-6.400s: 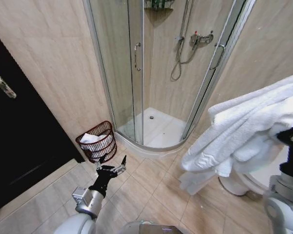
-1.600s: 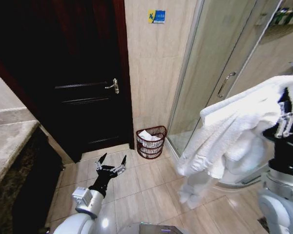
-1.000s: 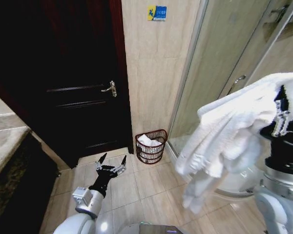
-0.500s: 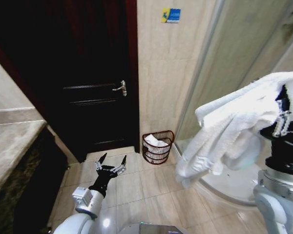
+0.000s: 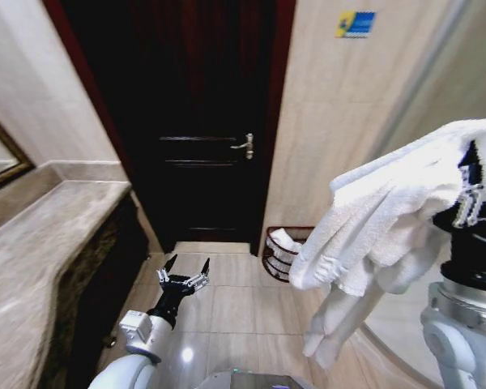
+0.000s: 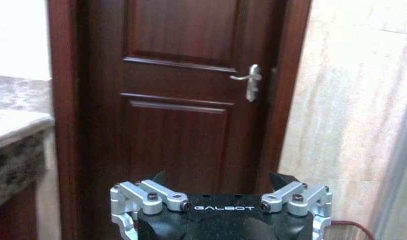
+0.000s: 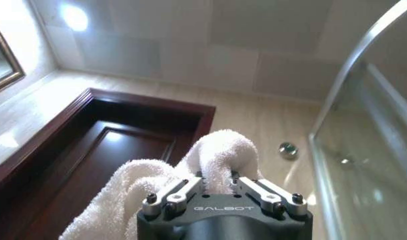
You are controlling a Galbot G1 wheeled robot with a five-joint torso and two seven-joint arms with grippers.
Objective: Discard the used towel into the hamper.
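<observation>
Room: bathroom walls of beige tile are framing a dark wooden door [image 5: 198, 138], and pale floor tiles [image 5: 227, 292] are running up to its threshold.
Door: it is standing shut, with a metal lever handle [image 5: 245, 146] sitting near its right edge; the left wrist view is looking straight at its panels.
Desk: a stone-topped desk [image 5: 40, 243] is running along the left wall, with a framed mirror [image 5: 0, 154] hanging above it.
Hamper: the hamper [image 5: 281, 251] is sitting on the floor against the tiled wall, just right of the door frame; white cloth is lying inside it, and the hanging towel is covering its right part.
Towel: the towel [image 5: 389, 219] is hanging in thick white folds from the right hand, well above the floor, its lowest end dangling over the floor tiles in front of the hamper.
Right hand: the right hand [image 7: 220, 192] is being held high on the right side, its fingers pinching narrowly on a fold of the towel.
Left hand: the left hand [image 5: 185, 271] is hovering low over the floor tiles in front of the door, its fingers spread wide and holding nothing.
Shower: a curved glass shower wall [image 7: 363, 130] is standing on the right.
</observation>
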